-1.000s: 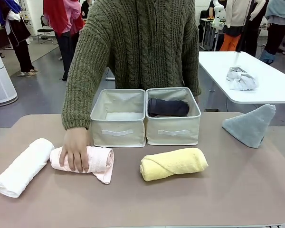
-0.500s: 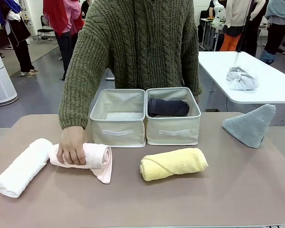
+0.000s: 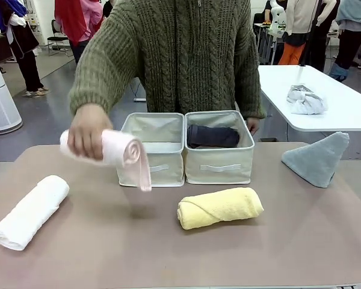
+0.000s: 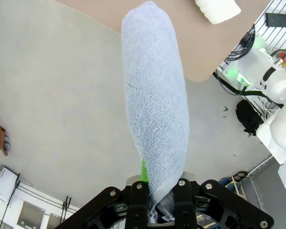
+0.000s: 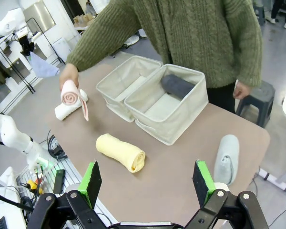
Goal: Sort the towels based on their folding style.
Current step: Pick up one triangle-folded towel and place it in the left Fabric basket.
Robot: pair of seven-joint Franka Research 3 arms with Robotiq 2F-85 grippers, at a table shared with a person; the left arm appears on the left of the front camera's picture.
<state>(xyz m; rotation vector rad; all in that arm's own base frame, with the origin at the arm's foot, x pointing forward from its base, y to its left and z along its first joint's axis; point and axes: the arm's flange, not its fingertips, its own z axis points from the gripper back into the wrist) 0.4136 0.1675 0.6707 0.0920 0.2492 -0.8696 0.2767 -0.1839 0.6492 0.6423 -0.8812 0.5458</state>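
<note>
Left gripper (image 4: 157,193) was clamped on the light blue towel (image 4: 155,95), its long axis straight out from the jaws, apparently off the table (image 4: 209,43) (right gripper (image 5: 148,183) gaped empty).

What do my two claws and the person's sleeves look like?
Both claws are black with bolted linkages: the right claw has flat green pads; the left claw shows a green sliver. The person's sleeves are olive-green cable knit.

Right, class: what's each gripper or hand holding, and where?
Left gripper: light blue towel, by one end. Right gripper: nothing. Person's hand: pink roll, around one end.
</note>
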